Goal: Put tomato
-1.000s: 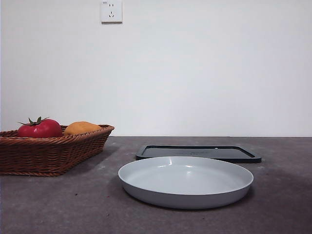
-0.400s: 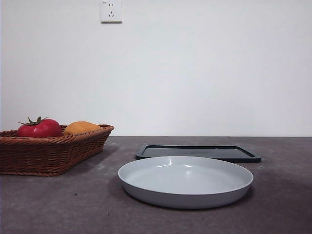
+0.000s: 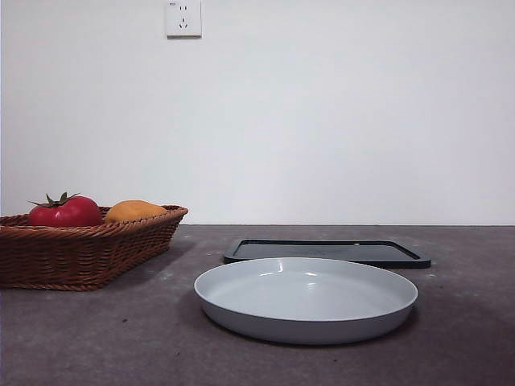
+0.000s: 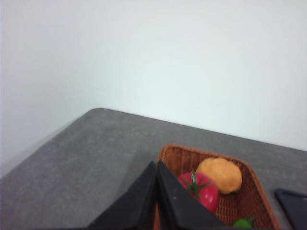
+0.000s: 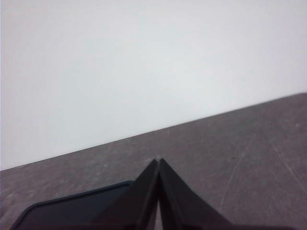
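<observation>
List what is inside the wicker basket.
In the wicker basket: the tomato, an orange-yellow fruit beside it, and a green item cut off by the picture's edge. The basket floor beneath them is hidden.

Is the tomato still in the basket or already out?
In. The tomato sits inside the wicker basket beside the orange fruit; the grey plate holds nothing.

The left gripper (image 4: 157,165) has its two black fingers (image 4: 136,201) pressed together tip to tip, holding nothing. The right gripper (image 5: 159,161) likewise has its fingers (image 5: 180,201) closed to a point, empty. Neither arm shows in the front view.
</observation>
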Motion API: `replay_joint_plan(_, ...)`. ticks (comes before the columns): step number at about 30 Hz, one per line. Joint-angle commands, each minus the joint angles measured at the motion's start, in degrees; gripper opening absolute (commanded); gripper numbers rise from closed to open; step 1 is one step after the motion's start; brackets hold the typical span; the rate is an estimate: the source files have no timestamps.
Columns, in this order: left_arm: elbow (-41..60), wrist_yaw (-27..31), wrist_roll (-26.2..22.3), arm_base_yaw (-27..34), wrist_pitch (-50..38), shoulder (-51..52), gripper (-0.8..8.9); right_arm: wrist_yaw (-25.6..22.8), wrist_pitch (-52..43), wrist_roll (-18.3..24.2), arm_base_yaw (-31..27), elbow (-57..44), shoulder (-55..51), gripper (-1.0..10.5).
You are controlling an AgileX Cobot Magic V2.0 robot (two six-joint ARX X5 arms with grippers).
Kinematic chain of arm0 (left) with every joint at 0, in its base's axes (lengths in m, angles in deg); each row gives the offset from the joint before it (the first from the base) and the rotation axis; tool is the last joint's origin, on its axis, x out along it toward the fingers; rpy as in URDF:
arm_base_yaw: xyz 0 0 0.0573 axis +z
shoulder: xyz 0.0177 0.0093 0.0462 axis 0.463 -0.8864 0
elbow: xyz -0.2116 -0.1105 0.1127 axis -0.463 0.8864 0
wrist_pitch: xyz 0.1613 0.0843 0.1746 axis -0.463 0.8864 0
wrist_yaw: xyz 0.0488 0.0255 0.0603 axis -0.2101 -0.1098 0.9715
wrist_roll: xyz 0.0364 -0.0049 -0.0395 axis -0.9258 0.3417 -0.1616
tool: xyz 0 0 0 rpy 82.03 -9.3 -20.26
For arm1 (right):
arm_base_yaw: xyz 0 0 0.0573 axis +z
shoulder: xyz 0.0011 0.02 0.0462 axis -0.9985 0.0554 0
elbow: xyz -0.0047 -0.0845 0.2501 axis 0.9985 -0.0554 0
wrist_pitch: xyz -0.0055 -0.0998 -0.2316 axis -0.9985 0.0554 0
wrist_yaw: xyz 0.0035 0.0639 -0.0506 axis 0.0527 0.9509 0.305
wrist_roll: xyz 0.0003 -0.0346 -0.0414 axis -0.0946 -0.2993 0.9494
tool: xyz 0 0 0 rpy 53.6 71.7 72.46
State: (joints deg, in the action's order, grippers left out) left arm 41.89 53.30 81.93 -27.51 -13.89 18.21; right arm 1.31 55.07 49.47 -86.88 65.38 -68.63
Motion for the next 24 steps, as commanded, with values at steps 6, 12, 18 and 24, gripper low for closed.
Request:
replay_joint_plan(6, -14.2, 0.1, 1.2, -0.1, 2.1, -13.7, 0.07, 2.3, 3.5, -3.3, 0.0, 11.0, 9.6, 0.1)
replay_joint_plan(12, -25.9, -3.2, 2.1, -0.3, 9.3, -24.5, 0.07, 6.3, 11.1, -3.2, 0.1, 21.4, 19.2, 0.1)
replay_joint_plan(18, -34.5, -9.1, 2.3, -2.1, 14.4, -32.3, 0.07, 14.9, 18.1, -2.1, 0.8, 30.6, 28.9, 0.1)
replay_joint_plan(24, -40.2, -17.7, 2.3, -5.8, 19.8, -37.8, 0.07, 22.7, 28.0, 0.7, 3.2, 38.8, 38.4, 0.1)
